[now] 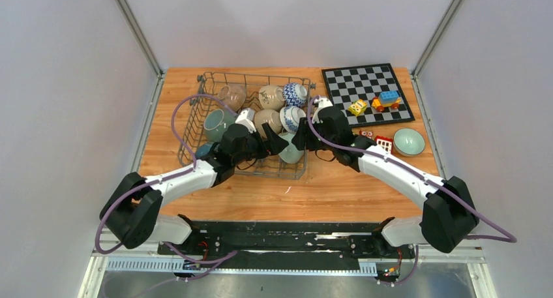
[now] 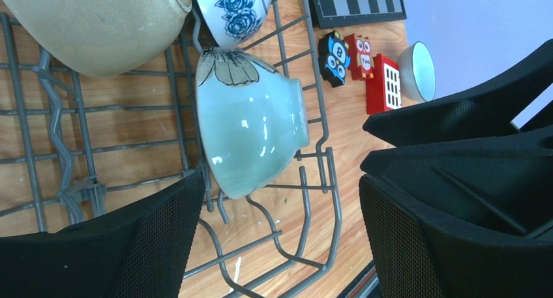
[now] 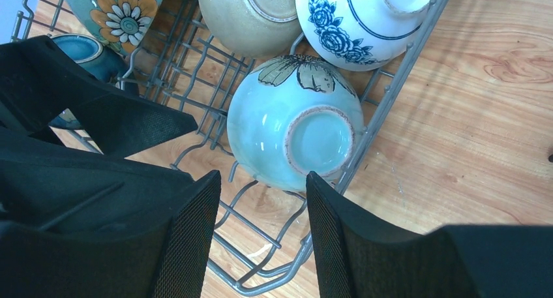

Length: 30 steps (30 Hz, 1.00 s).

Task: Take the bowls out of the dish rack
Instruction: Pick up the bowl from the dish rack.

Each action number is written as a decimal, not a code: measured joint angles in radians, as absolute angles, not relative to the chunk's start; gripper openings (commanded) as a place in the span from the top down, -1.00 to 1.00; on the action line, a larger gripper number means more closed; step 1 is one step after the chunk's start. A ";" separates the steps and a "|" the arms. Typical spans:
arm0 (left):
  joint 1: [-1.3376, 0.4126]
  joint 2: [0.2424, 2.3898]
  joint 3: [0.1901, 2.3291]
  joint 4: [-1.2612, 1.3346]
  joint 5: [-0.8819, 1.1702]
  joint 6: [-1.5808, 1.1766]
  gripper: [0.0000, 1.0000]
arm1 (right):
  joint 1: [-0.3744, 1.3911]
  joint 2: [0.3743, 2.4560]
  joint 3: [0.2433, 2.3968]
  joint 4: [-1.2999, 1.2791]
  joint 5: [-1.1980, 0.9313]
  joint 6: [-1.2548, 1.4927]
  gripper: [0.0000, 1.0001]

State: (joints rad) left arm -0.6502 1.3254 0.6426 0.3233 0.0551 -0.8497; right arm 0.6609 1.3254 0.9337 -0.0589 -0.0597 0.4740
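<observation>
The grey wire dish rack (image 1: 195, 119) holds several bowls lying on their sides. A pale green bowl with a flower print (image 1: 291, 154) (image 2: 251, 132) (image 3: 274, 125) lies in the rack's near right corner. My left gripper (image 1: 276, 143) (image 2: 280, 239) is open inside the rack, just short of this bowl, with only rack wires between its fingers. My right gripper (image 1: 302, 139) (image 3: 261, 236) is open over the same corner. Its right fingertip (image 3: 314, 184) sits right at the bowl's underside; I cannot tell whether it touches. Next to that bowl lie a tan bowl (image 3: 251, 14) and a blue-and-white floral bowl (image 3: 358, 17).
Another pale green bowl (image 1: 409, 141) stands upright on the table at the right, beside small red and black toys (image 1: 377, 140). A chessboard (image 1: 345, 83) with toy blocks lies at the back right. More bowls (image 1: 218, 124) fill the rack's left and far side.
</observation>
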 measured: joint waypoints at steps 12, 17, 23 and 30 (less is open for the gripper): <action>-0.644 1.402 0.633 0.381 0.071 -0.871 -0.65 | 0.638 1.356 0.940 -0.043 -0.091 0.473 0.03; -0.625 1.433 0.616 0.425 0.094 -0.888 -0.60 | 0.633 1.382 0.942 -0.041 -0.115 0.475 0.05; -0.617 1.457 0.609 0.472 0.121 -0.900 -0.48 | 0.616 1.401 0.950 -0.037 -0.140 0.491 0.05; -0.609 1.502 0.609 0.532 0.147 -0.919 -0.37 | 0.607 1.415 0.953 -0.024 -0.165 0.520 0.00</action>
State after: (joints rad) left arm -0.6094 1.5017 0.6090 0.5320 0.1474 -0.9192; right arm 0.6067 1.4151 0.9531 -0.0242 -0.1650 0.5198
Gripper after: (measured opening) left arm 0.701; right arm 0.475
